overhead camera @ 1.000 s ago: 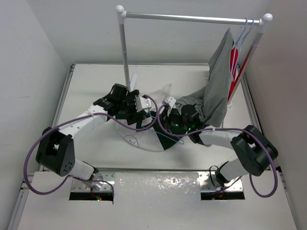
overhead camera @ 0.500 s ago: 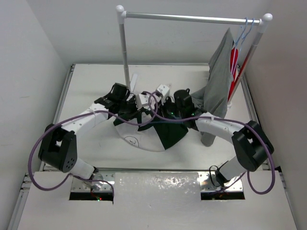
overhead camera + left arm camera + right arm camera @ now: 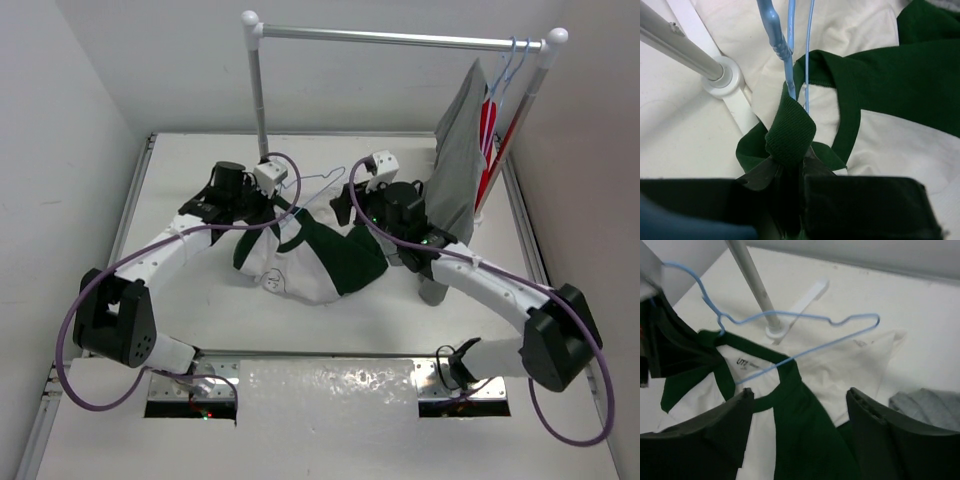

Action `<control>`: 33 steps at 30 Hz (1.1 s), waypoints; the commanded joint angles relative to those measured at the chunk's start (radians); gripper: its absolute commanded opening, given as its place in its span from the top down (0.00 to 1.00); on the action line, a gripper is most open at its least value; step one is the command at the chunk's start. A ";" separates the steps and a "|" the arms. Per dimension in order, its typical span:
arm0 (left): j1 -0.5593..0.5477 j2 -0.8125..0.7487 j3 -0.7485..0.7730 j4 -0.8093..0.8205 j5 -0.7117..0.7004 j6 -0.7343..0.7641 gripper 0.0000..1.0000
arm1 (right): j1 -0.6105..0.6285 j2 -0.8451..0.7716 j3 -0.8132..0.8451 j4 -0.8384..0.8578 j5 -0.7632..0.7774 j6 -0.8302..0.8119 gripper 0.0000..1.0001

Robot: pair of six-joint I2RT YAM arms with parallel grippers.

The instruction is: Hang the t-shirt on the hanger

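Right hand [image 3: 800, 392] was found drawn back from the shirt's middle toward the far right, fingers apart, nothing held. Left hand [image 3: 790, 172] was shifted toward the rail post [image 3: 258, 90] and newly clamped on the green collar rib, apparently with the wire. The t-shirt [image 3: 330, 262] was dragged farther back on the white surface [image 3: 400, 325]. One arm of the pale-blue hanger [image 3: 775, 31] was seen passed into the neck. Threading was judged begun, shoulders unseated. White walls were noted close around. A grey garment [image 3: 460, 170] and a red garment [image 3: 487, 120] hung at the rail's right end.

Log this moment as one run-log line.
left end effector: shut on t-shirt collar at hanger | right end effector: open over t-shirt | hanger: partly inside neck opening
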 commanded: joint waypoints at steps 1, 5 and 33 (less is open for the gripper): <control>0.009 -0.028 0.030 0.081 0.043 -0.088 1.00 | 0.009 0.087 -0.100 0.155 0.003 0.231 0.35; 0.009 -0.010 0.030 0.081 0.035 -0.096 1.00 | 0.014 0.294 -0.023 0.235 -0.126 0.338 0.38; 0.027 -0.039 0.044 0.084 0.035 -0.062 1.00 | -0.047 0.623 0.032 0.309 -0.122 0.467 1.00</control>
